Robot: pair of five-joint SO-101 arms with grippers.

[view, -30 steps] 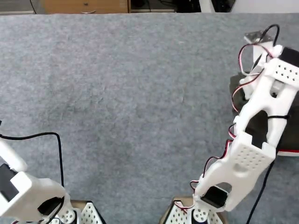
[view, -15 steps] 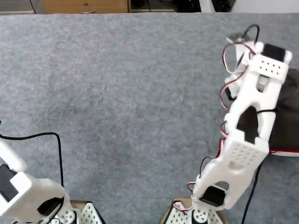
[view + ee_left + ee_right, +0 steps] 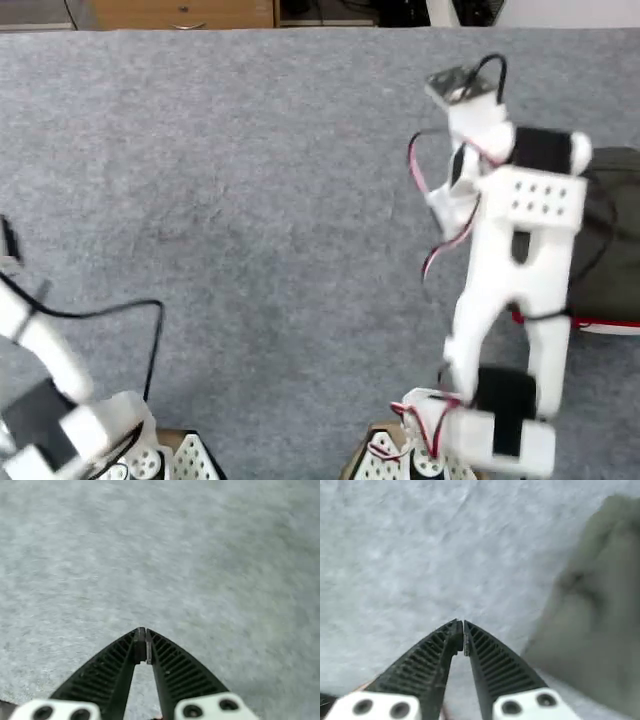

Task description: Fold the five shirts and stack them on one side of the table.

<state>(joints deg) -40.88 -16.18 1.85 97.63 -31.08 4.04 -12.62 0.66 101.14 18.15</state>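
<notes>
The right pincer [image 3: 463, 630] was closed on nothing, its tips touching above bare surface [image 3: 250, 200]. The shirts [image 3: 612, 250] lay in a dark stack near it, on the side away from the left arm [image 3: 50, 400], with a red edge [image 3: 600, 324] showing underneath. In the right wrist view the olive top shirt [image 3: 600, 595] sat close beside the pincer, apart from it. How many shirts the stack held could not be counted. The left pincer [image 3: 141, 640] was also shut and empty, over plain grey surface well away from the stack.

The step looked like a retreat from the stack. To do it well, the right arm [image 3: 510, 260] should keep its tips together and high enough that nothing catches the top fold. It should swing out over the surface rather than back across the cloth. Its loose wires hang near the stack edge and could drag a corner, so a slow arc would be safer.

1 second before, the right arm stretched out over the stack and hid much of it. It had since swung toward the middle of the surface, uncovering more of the cloth. The left arm had shifted too, and its cable lay in a new loop.
</notes>
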